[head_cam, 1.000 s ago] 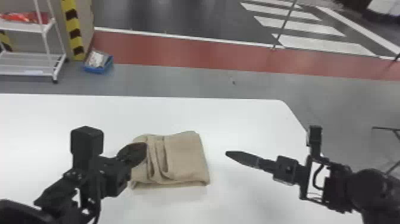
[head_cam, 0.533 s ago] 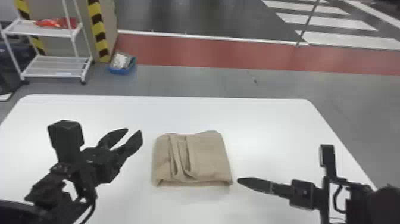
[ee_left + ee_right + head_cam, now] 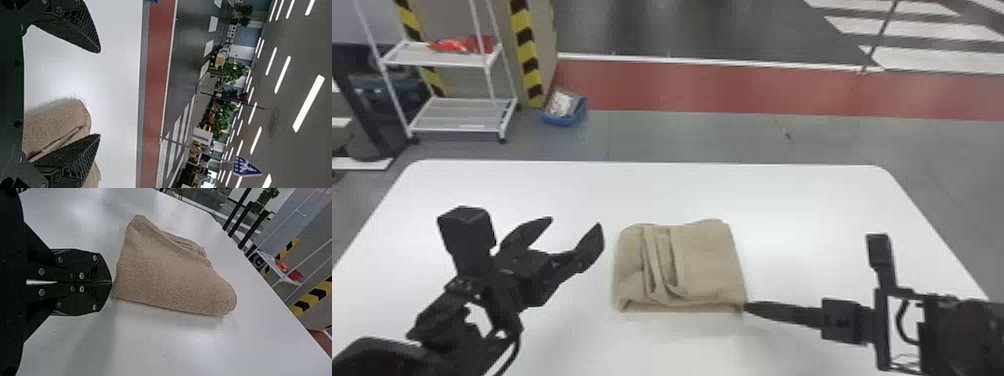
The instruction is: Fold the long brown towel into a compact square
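White table (image 3: 652, 187) across the lower frame; brown towel (image 3: 709, 265) folded at lower centre. Left tool (image 3: 575, 223), lower left, gapes wide; right tool (image 3: 747, 307), lower right, closed narrow at the towel's corner.

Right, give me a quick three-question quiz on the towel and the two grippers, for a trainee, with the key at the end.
1. True or false: the brown towel lies folded on the white table.
2. Choose one. The fingers of the left gripper are: a) closed together; b) spread apart; c) clamped on the towel.
3. Short answer: in the head view, which corner of the towel is nearest to the tips of the right gripper?

Key: 1. True. 2. b. 3. The near right corner.
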